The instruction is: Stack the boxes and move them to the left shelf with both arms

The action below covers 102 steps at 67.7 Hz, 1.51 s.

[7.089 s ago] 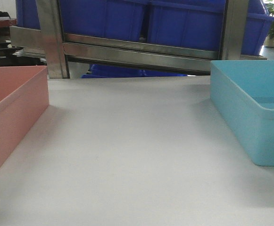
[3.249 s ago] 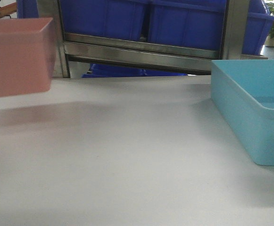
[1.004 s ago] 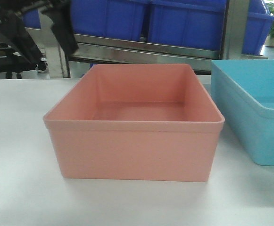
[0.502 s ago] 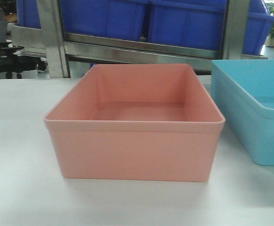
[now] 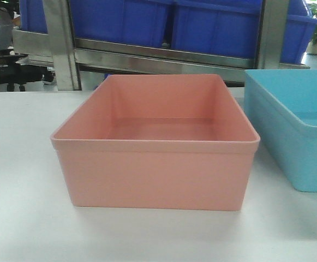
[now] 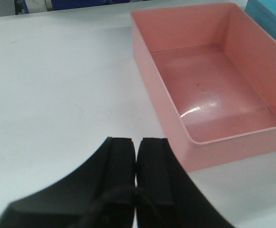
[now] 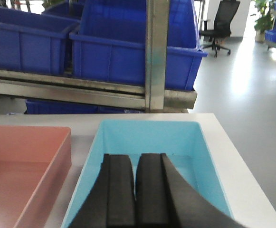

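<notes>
The salmon pink box [image 5: 155,164] stands upright on the white table [image 5: 22,218], in the middle of the front view. Close to its right stands the light blue box [image 5: 289,131], and the two do not touch. Neither box holds anything. In the left wrist view my left gripper [image 6: 137,142] is shut on nothing, over bare table just short of the pink box [image 6: 214,80]. My right gripper [image 7: 136,159] is shut and hangs over the near end of the blue box [image 7: 149,135]. I cannot tell whether the steel rack rail [image 5: 163,57] behind the table belongs to the left shelf.
Large dark blue bins [image 5: 213,24] sit on the rack behind the table, between steel uprights [image 5: 57,49]. The right wrist view shows the table's right edge [image 7: 244,175], then open floor and an office chair [image 7: 221,21]. The pink box's corner [image 7: 23,161] lies left of the blue one.
The pink box was lifted from the table's left side and set down in the middle. After that the left arm was still at upper left in the front view; it has since left that view.
</notes>
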Available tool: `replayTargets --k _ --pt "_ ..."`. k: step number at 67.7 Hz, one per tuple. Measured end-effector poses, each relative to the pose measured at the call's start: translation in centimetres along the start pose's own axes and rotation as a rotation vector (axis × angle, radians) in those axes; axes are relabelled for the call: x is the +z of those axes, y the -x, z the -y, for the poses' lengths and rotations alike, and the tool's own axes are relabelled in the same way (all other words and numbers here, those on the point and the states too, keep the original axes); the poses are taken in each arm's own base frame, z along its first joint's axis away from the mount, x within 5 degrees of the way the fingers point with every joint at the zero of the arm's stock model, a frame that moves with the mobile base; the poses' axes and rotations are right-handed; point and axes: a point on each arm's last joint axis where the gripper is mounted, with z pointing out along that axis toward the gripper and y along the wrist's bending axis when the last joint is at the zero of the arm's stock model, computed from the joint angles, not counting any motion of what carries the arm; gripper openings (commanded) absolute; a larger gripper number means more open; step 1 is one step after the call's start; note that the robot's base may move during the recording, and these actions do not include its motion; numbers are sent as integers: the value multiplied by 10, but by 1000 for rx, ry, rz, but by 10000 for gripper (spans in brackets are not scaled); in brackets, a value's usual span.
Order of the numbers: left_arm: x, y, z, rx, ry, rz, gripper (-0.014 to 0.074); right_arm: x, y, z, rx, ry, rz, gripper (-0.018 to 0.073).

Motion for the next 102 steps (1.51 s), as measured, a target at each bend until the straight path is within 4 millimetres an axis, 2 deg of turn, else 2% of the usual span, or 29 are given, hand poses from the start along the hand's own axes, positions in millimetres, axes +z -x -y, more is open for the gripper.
replayTargets --k 2,6,10,16,28,36,44,52,61,74,95,102 --pt "0 0 0 0 0 0 -8 5 9 0 0 -3 -22 181" --pt "0 0 0 0 0 3 -8 22 21 -1 0 -11 -112 326" --pt "0 0 0 0 0 5 -8 37 28 -1 -1 -18 -188 469" --pt "0 0 0 0 0 5 -8 62 37 -1 -2 -29 -315 625" --pt "0 0 0 0 0 5 -8 103 54 1 -42 -71 -519 600" --pt "0 0 0 0 0 5 -8 122 71 7 -47 -120 -624 600" --pt "0 0 0 0 0 5 -8 142 84 24 -24 -200 -729 600" --pt "0 0 0 0 0 5 -8 163 82 49 -40 -243 -839 600" --pt "0 0 0 0 0 5 -8 190 62 78 -65 -223 -962 600" --pt "0 0 0 0 0 5 -8 237 10 117 -32 -191 -1049 600" --pt "0 0 0 0 0 5 -8 289 -58 140 -44 -169 -1073 599" --pt "0 0 0 0 0 5 -8 299 -80 145 -35 -162 -1111 540"
